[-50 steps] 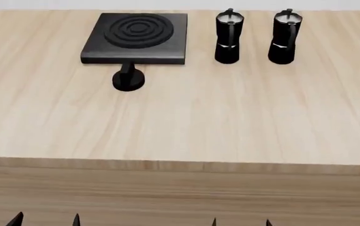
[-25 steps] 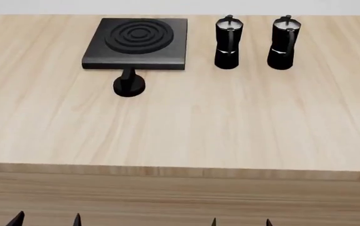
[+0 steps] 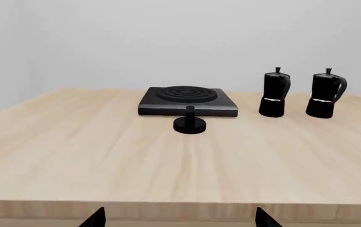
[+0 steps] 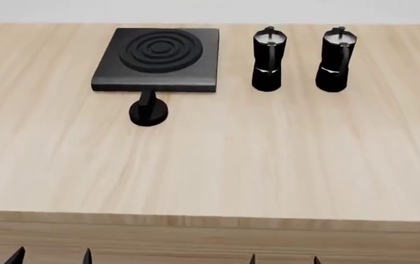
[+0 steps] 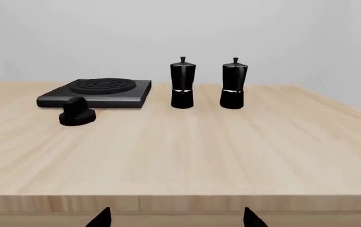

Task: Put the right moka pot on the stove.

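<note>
The head view has shifted over the last second, scene sliding lower in frame; nothing on the table (image 4: 210, 165) moved. The right moka pot (image 4: 335, 59) stands upright, well apart from the stove (image 4: 157, 59), beside its twin (image 4: 268, 58). Both tools, left (image 4: 51, 257) and right (image 4: 283, 259), sit below the near edge with tips spread wide, empty; approach begun.

1. The small faceted black moka pot with silvery-grey lid, knob and curved black handle (image 4: 335, 59) is standing upright near the far edge of the tabletop, lid closed, handle facing the robot.
2. It is sitting rightmost in the far row, apart from everything, nothing touching it.
3. The flat square black slab stove with a round burner of concentric rings (image 4: 159, 58) is lying flat, well to the pot's left, burner unoccupied.
</note>
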You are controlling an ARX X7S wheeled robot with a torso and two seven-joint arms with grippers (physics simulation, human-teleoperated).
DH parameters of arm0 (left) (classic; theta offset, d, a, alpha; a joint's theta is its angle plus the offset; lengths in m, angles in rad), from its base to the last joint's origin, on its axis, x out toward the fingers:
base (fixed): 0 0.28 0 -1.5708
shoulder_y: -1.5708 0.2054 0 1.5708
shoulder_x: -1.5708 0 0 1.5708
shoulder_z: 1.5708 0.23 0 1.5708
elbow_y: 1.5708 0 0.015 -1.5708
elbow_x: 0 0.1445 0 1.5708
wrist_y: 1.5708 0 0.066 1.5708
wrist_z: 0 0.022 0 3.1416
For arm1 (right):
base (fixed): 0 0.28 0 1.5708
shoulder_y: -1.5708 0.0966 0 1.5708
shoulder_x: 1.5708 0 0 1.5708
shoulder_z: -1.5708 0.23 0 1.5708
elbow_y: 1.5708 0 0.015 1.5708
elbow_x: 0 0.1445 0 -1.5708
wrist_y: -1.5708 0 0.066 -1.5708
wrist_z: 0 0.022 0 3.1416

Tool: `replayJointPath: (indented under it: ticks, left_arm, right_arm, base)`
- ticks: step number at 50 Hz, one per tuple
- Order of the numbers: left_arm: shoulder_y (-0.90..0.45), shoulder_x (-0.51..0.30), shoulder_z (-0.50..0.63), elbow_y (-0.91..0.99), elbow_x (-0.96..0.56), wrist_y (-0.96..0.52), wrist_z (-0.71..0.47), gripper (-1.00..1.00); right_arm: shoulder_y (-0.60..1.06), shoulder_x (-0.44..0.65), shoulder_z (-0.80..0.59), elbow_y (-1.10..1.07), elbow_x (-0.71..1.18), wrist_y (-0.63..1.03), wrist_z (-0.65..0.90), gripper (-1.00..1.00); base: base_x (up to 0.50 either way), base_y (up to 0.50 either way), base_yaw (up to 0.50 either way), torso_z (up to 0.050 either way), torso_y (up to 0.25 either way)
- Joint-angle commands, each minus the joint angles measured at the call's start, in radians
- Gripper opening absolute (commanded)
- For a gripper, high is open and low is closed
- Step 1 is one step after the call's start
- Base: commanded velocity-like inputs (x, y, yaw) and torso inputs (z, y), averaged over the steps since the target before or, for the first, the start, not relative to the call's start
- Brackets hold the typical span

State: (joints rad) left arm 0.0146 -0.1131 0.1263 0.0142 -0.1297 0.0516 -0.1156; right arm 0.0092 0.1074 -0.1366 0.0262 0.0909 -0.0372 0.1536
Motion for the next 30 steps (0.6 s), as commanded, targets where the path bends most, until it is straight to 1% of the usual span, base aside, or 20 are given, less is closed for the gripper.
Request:
replayJointPath:
  ticks: [1, 9, 30]
  left_arm:
    - [-0.005, -0.008, 0.009, -0.005, -0.005, -0.001, -0.020, 1.00]
    - [-0.006, -0.013, 0.015, -0.005, -0.012, 0.002, -0.029, 1.00]
    - [-0.008, -0.028, 0.035, -0.008, -0.023, 0.004, -0.044, 1.00]
  right_arm:
    - [0.006, 0.008, -0.012, 0.013, 0.007, -0.008, 0.016, 1.00]
    - [0.012, 0.014, -0.021, 0.022, 0.011, -0.015, 0.022, 1.00]
    - [0.008, 0.028, -0.034, 0.024, 0.036, -0.027, 0.036, 1.00]
  base:
    - [0.18, 0.08, 0.00, 0.000, 0.000]
    - [0.15, 0.11, 0.00, 0.000, 0.000]
    - [0.09, 0.10, 0.00, 0.000, 0.000]
